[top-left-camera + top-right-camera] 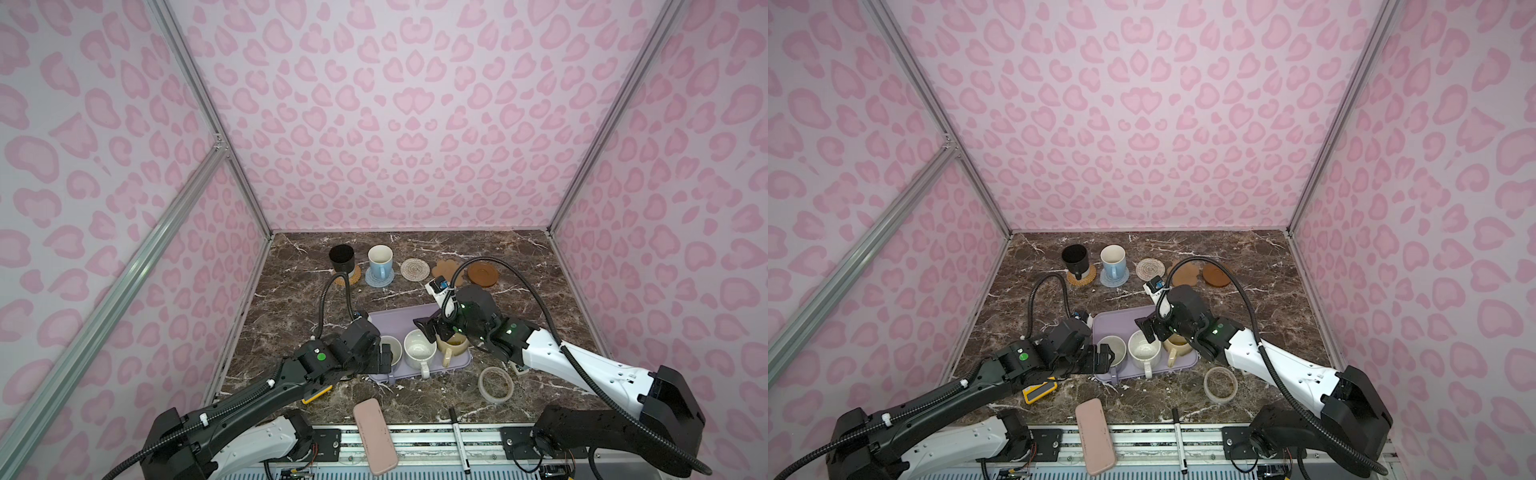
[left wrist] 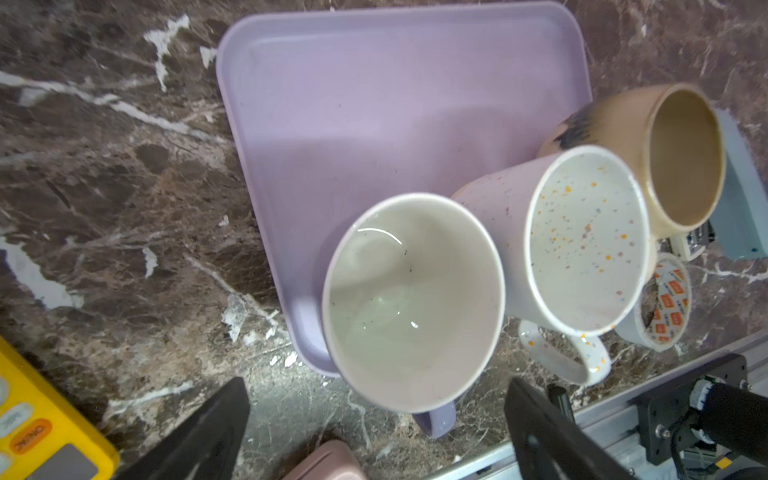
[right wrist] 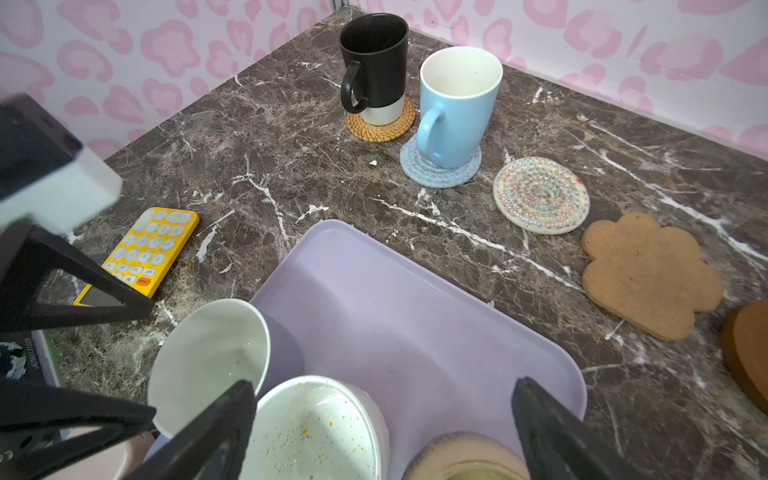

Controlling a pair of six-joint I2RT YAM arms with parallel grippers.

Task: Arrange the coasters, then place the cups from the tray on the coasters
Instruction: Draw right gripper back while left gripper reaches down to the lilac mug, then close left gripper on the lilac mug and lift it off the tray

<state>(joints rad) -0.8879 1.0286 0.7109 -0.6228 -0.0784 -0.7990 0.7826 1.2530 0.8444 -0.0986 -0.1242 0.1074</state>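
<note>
Pink leopard-print walls [image 1: 415, 124] box in the dark marble bench [image 1: 291, 282] I am working over. My left fingers [image 2: 208, 432] stand spread wide with nothing gripped. Through the left wrist camera the lavender mug [image 2: 411, 303] sits just ahead of them with its handle between the two tips, and I cannot tell whether either tip touches it. My right fingers [image 3: 548, 432] are likewise released and hold nothing, hanging over the white speckled mug [image 3: 316, 428] and the squat beige mug [image 3: 465, 461].

All three mugs stand upright, packed side by side along the near edge of the lavender tray [image 1: 399, 320]. In both top views the lavender one is at the left, the speckled one in the middle and the beige one at the right.

Beyond the tray a row of coasters runs along the far side of the bench. From the left, the black mug [image 3: 374, 62] stands on the orange-tan woven coaster [image 3: 382, 129] and the light blue mug [image 3: 457, 108] on the grey-blue woven coaster [image 3: 440, 174]. Then the cream woven coaster [image 3: 540, 195], the paw-shaped coaster [image 3: 648, 274] and the brown disc coaster [image 3: 748, 349] lie bare.

A yellow keypad [image 3: 145, 249] lies left of the tray, near my left arm. A tape ring [image 1: 496, 399] lies off the tray's near right corner, and a pink case [image 1: 374, 436] and a black pen [image 1: 459, 440] rest at the bench's front edge.
</note>
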